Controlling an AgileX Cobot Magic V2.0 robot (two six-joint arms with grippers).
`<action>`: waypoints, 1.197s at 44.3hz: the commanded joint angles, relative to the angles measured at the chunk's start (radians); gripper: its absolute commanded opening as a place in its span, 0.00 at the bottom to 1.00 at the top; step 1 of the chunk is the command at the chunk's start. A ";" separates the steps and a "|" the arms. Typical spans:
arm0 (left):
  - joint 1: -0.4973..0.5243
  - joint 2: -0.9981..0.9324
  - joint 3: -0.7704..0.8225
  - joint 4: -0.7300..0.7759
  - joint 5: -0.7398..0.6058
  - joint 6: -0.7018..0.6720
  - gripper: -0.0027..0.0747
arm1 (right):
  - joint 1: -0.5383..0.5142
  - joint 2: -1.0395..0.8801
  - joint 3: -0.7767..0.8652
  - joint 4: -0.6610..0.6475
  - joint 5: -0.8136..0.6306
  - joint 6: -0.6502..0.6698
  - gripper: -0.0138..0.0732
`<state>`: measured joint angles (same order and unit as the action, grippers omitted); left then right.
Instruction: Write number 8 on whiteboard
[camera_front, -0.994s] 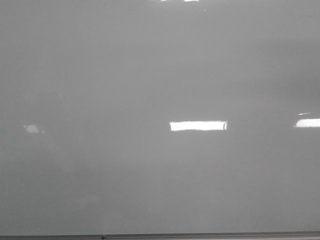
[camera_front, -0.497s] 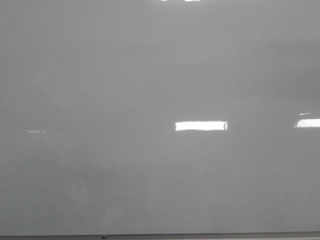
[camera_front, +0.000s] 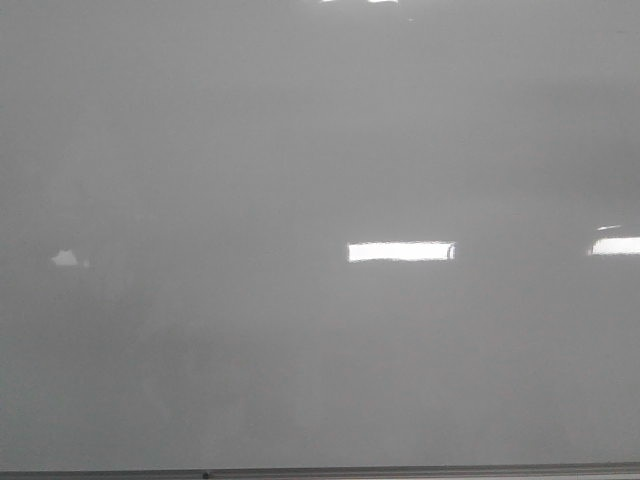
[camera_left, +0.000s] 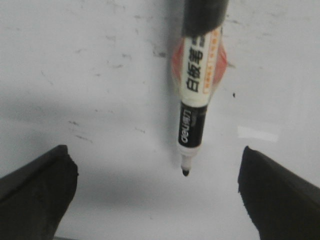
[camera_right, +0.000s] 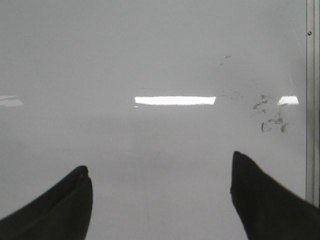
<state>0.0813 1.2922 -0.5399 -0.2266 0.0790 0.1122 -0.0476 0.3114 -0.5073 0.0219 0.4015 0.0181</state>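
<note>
Glossy pale grey whiteboard smudged, nothing written. Left gripper jaws spread – black-and-white marker pen lies between them, ungripped. Right gripper jaws spread, holding nothing.

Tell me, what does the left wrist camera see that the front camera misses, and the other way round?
Only the left wrist view shows a marker lying on the whiteboard, uncapped tip pointing toward the left gripper, whose fingers stand wide apart with the marker ungripped between them, plus faint old smudges. Only the front view shows a broad stretch of board with bright light reflections and the frame edge along the bottom; no arm or pen appears there. Both show the same pale, glossy board, and neither shows a written 8.
</note>
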 joint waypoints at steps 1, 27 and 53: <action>-0.027 0.022 -0.030 0.008 -0.138 0.010 0.84 | 0.001 0.016 -0.034 -0.005 -0.076 -0.003 0.84; -0.075 0.127 -0.030 0.015 -0.283 0.010 0.24 | 0.004 0.016 -0.034 -0.005 -0.073 -0.003 0.84; -0.219 -0.063 -0.208 0.005 0.324 0.132 0.09 | 0.029 0.134 -0.096 -0.001 0.066 -0.004 0.84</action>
<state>-0.0616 1.2991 -0.7042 -0.2088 0.3891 0.1895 -0.0350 0.3818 -0.5424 0.0219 0.4889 0.0181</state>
